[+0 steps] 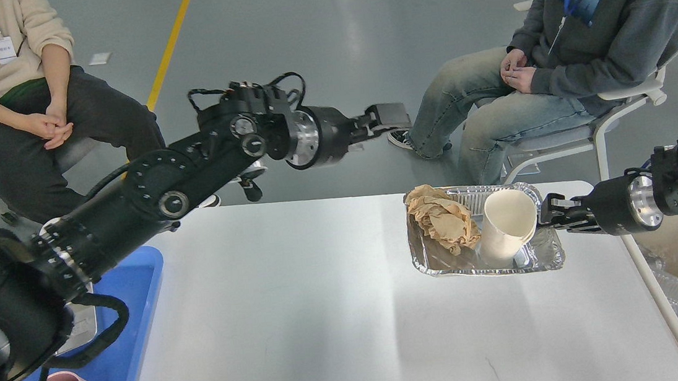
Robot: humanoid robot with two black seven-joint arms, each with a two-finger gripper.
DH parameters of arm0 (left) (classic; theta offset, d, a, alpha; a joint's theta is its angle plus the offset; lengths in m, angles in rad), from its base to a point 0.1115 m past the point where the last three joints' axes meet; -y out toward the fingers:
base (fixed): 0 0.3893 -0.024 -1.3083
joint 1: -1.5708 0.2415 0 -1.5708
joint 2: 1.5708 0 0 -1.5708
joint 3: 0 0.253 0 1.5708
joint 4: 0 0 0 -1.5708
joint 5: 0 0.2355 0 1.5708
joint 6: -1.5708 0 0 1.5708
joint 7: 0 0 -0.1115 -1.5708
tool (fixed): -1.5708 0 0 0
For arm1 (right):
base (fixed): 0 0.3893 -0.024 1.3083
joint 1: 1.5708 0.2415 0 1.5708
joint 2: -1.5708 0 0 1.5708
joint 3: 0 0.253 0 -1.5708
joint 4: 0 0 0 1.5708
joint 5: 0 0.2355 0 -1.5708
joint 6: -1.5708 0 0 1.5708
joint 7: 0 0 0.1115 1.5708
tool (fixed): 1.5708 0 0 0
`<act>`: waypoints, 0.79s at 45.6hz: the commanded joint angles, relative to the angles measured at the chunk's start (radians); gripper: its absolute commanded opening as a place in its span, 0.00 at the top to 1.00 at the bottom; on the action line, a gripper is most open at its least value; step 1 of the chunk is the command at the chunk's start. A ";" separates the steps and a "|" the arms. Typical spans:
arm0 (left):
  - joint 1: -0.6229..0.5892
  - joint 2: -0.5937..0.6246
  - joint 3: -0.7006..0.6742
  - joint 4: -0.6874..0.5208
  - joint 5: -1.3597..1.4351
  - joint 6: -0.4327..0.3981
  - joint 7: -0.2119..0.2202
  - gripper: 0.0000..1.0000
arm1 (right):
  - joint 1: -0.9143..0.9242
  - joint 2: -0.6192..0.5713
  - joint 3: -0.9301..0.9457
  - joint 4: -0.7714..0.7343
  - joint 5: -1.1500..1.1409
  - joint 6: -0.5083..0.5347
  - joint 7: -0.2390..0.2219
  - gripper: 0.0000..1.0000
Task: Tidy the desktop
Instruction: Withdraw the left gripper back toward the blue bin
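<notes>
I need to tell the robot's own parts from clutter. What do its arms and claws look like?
Both arms are matte black and thick-jointed, with round bolted joint caps, a shiny silver wrist ring and loose black cables. The left claw and right claw are small, black and blocky.

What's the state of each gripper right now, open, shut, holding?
Left gripper: raised beyond the desktop's far edge, holding nothing; cannot tell whether open.
Right gripper: at the foil tray's right rim beside the paper cup; grip cannot be told.

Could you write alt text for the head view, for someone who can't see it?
A foil tray holding crumpled brown paper and a white paper cup is in view with the desktop, the right hand at the tray's edge; the left hand is raised above the far edge.
</notes>
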 commanded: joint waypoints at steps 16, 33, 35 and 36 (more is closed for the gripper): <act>0.250 0.436 -0.411 0.053 -0.302 -0.190 -0.029 0.03 | -0.006 0.004 0.000 0.000 0.017 0.000 0.000 1.00; 0.335 0.431 -0.440 0.490 -0.493 -0.328 -0.286 0.03 | -0.005 0.012 0.000 -0.003 0.017 0.000 0.000 1.00; 0.338 0.377 -0.438 0.514 -0.496 -0.325 -0.300 0.03 | -0.005 0.012 0.000 -0.003 0.017 0.000 0.000 1.00; 0.339 0.349 -0.438 0.524 -0.496 -0.325 -0.300 0.03 | -0.005 0.012 0.000 -0.003 0.017 0.000 0.000 1.00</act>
